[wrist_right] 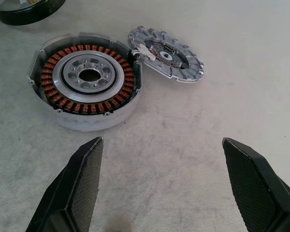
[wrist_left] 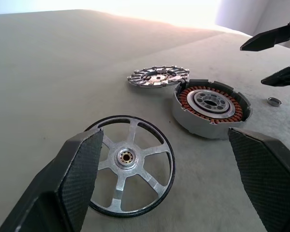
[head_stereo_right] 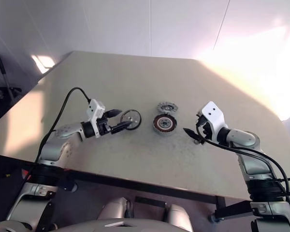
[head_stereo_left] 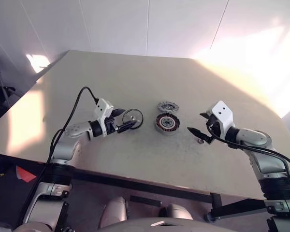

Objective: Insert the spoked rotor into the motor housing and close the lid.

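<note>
The spoked rotor (wrist_left: 130, 164) lies flat on the table, a thin dark rim with silvery spokes. My left gripper (head_stereo_left: 127, 120) is open, its fingers (wrist_left: 77, 169) standing on either side of the rotor without closing on it. The motor housing (head_stereo_left: 167, 123) with its copper-red windings sits just right of the rotor. Leaning against the housing's far side is the grey ribbed lid (head_stereo_left: 168, 107). My right gripper (head_stereo_left: 196, 123) is open and empty, right of the housing (wrist_right: 87, 79) and pointing toward it, with the lid (wrist_right: 166, 54) beyond.
A small metal ring (wrist_left: 274, 101) lies on the table under the right gripper. The beige table (head_stereo_left: 135, 72) stretches wide behind the parts, with its front edge near me and bright sunlight at the far right.
</note>
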Motion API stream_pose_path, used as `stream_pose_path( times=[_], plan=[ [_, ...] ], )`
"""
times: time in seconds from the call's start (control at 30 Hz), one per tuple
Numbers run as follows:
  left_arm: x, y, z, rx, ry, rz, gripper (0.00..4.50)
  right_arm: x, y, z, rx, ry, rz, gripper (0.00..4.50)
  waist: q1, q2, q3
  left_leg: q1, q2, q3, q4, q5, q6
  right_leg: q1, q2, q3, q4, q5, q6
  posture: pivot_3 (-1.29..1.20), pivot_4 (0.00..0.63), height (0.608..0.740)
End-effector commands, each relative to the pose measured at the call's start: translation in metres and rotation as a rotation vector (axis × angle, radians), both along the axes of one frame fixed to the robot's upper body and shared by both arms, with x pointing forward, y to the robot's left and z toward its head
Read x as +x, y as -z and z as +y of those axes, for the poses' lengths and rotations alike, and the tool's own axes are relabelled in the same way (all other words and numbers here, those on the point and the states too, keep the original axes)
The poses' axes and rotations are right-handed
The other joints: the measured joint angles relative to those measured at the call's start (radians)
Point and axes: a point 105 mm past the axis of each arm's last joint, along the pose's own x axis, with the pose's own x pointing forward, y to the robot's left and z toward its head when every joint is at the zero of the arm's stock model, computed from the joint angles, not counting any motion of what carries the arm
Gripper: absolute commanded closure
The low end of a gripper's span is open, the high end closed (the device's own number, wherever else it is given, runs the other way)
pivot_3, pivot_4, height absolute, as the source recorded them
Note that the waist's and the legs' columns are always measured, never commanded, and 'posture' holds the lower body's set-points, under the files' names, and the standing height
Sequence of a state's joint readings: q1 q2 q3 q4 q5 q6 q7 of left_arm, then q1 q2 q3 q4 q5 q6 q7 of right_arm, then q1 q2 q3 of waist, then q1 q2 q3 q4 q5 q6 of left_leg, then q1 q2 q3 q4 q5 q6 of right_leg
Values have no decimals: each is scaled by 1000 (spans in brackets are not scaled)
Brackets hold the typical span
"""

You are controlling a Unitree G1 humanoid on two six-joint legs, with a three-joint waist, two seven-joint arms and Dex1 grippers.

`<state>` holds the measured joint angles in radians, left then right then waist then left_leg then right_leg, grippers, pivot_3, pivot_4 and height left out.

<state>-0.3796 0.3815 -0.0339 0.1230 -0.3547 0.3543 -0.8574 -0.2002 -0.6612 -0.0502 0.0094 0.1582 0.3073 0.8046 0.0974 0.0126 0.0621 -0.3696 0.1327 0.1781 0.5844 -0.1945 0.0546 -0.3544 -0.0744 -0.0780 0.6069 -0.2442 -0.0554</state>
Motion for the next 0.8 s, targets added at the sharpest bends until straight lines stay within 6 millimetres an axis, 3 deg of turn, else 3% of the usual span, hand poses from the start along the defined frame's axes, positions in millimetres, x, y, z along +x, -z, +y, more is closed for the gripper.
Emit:
stream_pose_path(
  times=[0.03,0.23,0.4,0.53,0.8],
  plan=[
    [3,-14,-3,-9,9,-56,146,2,-12,2,-6,-10,-51,57,0,0,0,0,0,0,0,0,0,0,0,0,0,0,0,0,0,740],
    [5,-16,-7,-9,10,-62,146,-3,-8,-1,-7,-8,-24,57,0,0,0,0,0,0,0,0,0,0,0,0,0,0,0,0,0,740],
    [6,-13,-8,-1,9,-58,146,-20,3,-19,-47,7,36,57,4,0,0,-1,0,0,0,0,0,0,0,0,-1,0,0,0,0,740],
    [6,-11,-10,2,9,-54,146,-32,12,-21,-13,23,91,57,2,0,0,-1,0,0,0,0,1,0,0,0,-1,0,0,0,0,740],
    [7,-6,-10,29,5,-51,146,-35,30,-30,6,86,155,57,2,0,0,0,0,0,0,0,0,0,0,0,-1,0,0,0,0,740]
  ],
)
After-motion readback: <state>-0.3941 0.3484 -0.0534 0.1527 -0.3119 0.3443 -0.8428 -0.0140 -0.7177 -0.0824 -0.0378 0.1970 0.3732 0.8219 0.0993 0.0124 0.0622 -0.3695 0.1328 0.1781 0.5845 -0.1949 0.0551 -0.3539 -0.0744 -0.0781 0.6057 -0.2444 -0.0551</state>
